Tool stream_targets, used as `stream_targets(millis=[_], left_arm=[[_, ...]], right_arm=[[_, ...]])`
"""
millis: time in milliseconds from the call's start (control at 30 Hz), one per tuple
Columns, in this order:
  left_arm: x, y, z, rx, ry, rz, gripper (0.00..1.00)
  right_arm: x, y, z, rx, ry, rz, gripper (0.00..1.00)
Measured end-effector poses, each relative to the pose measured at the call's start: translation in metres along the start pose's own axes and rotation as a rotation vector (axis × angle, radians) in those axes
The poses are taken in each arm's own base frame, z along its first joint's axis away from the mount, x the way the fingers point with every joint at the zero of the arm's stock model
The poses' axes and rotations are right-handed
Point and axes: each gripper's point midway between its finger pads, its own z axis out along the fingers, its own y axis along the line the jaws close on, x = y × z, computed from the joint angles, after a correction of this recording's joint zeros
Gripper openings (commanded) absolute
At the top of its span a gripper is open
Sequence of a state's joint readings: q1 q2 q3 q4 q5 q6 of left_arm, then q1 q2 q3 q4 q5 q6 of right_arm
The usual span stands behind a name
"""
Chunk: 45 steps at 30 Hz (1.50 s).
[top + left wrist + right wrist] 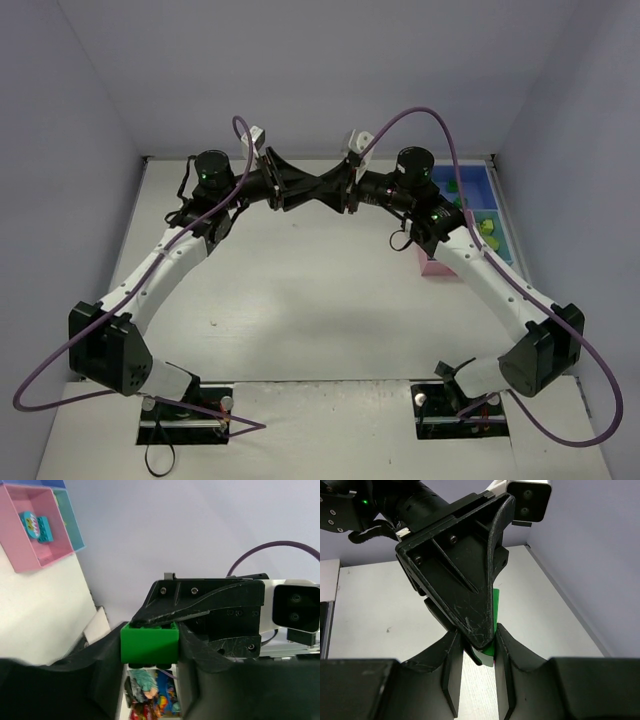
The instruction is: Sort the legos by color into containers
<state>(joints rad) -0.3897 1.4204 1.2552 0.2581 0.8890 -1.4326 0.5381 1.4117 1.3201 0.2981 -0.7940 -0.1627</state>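
A green lego (150, 642) is pinched between the fingers of my left gripper (151, 652), which is shut on it. A white printed piece (152, 692) shows just below it. My right gripper (479, 650) meets it head-on, with its jaws shut over the green lego's edge (495, 611) and the left fingertip. Both grippers (315, 187) cross in mid-air over the far middle of the table. The containers sit at the far right: a blue tray (470, 180) holding green legos (487, 228), and a pink tray (30, 560) holding a cyan printed lego (38, 525). A light blue tray (69, 520) adjoins the pink one.
Grey walls close in the white table (300, 300) on three sides. Purple cables (440, 125) arch over both arms. The right arm's forearm (490, 280) lies across the pink tray's (436, 268) near side.
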Motion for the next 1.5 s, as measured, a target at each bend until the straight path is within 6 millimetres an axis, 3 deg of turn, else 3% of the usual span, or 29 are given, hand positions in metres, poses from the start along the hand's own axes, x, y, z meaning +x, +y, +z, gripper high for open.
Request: stream_targets(millis=[33,133,267,433,567,733,833,867,900,967,1000,1100,1233,1333,1433,1500], left_arm=[[0.0,0.001,0.0,-0.001,0.003,-0.001,0.48],[-0.001,0.003,-0.001,-0.002,0.009,0.015,0.68],[-0.011,0.013,-0.008,-0.029,-0.013,0.047,0.72],[-0.041,0.047,-0.029,-0.179,-0.112,0.117,0.72],[-0.057,0.077,-0.054,-0.387,-0.192,0.224,0.72],[-0.056,0.107,-0.094,-0.641,-0.24,0.361,0.73],[-0.053,0.115,-0.119,-0.755,-0.265,0.431,0.73],[-0.052,0.117,-0.126,-0.786,-0.273,0.449,0.73],[-0.05,0.12,-0.134,-0.818,-0.279,0.464,0.73],[-0.046,0.124,-0.148,-0.87,-0.288,0.488,0.73],[-0.044,0.126,-0.153,-0.89,-0.291,0.495,0.73],[-0.04,0.131,-0.166,-0.943,-0.296,0.511,0.73],[-0.035,0.136,-0.179,-0.993,-0.302,0.527,0.73],[-0.033,0.136,-0.187,-1.018,-0.308,0.54,0.73],[-0.033,0.133,-0.191,-1.029,-0.32,0.554,0.73],[-0.032,0.131,-0.195,-1.039,-0.328,0.561,0.73]], right_arm=[[0.001,0.0,-0.001,0.003,0.001,-0.001,0.0],[0.012,-0.007,-0.006,0.048,0.027,0.01,0.0],[0.046,-0.037,-0.025,0.155,0.091,0.055,0.0],[0.098,-0.09,-0.069,0.377,0.197,0.139,0.0],[0.138,-0.155,-0.118,0.638,0.264,0.224,0.0],[0.204,-0.231,-0.181,0.942,0.368,0.362,0.0],[0.236,-0.27,-0.208,1.073,0.407,0.429,0.02],[0.246,-0.28,-0.217,1.109,0.412,0.449,0.07],[0.255,-0.288,-0.225,1.141,0.42,0.471,0.26],[0.272,-0.301,-0.237,1.191,0.435,0.51,0.44],[0.28,-0.306,-0.241,1.21,0.444,0.529,0.63],[0.298,-0.319,-0.254,1.263,0.475,0.562,0.81],[0.309,-0.316,-0.258,1.269,0.514,0.591,0.96],[0.299,-0.311,-0.257,1.261,0.515,0.59,1.0],[0.262,-0.295,-0.261,1.257,0.484,0.569,1.0],[0.22,-0.285,-0.264,1.261,0.427,0.526,1.0]])
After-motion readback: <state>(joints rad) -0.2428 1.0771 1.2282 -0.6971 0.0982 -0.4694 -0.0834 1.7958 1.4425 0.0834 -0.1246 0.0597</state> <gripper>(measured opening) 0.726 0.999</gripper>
